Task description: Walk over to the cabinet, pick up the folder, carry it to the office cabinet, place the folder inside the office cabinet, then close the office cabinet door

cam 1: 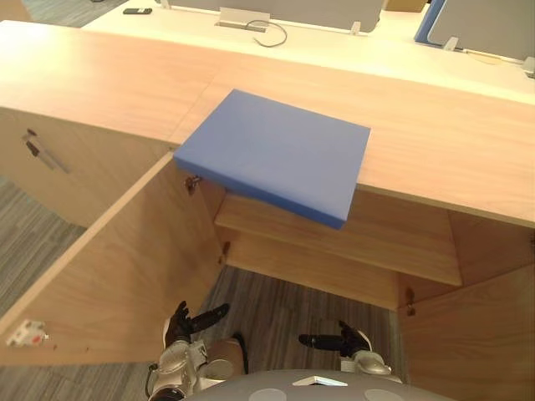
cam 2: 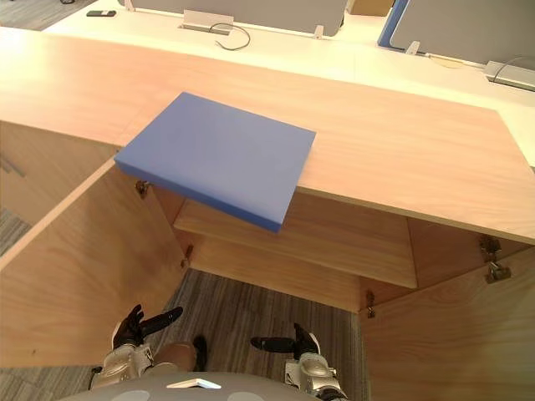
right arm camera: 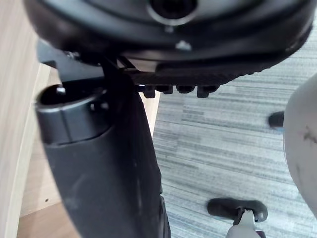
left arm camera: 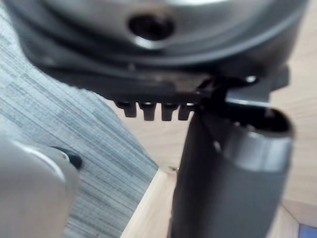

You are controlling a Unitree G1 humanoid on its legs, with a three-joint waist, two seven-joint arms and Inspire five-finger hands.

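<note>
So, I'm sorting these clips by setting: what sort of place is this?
Most likely an office: a blue folder lies on a low wooden cabinet with its doors open, pale desks with grey divider screens stand behind it, and the floor is grey carpet.

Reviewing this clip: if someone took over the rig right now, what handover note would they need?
Left hand: low in front of the open cabinet, fingers relaxed, holding nothing.
Right hand: low beside it, also relaxed and holding nothing.
Blue folder: lies flat on the cabinet top, its near corner overhanging the open compartment. Neither hand touches it.
Left door and right door both stand open; the inner shelf shows below the folder.
Done: the robot is at the cabinet.
Left: pick up the folder, place it inside, close the door.
</note>
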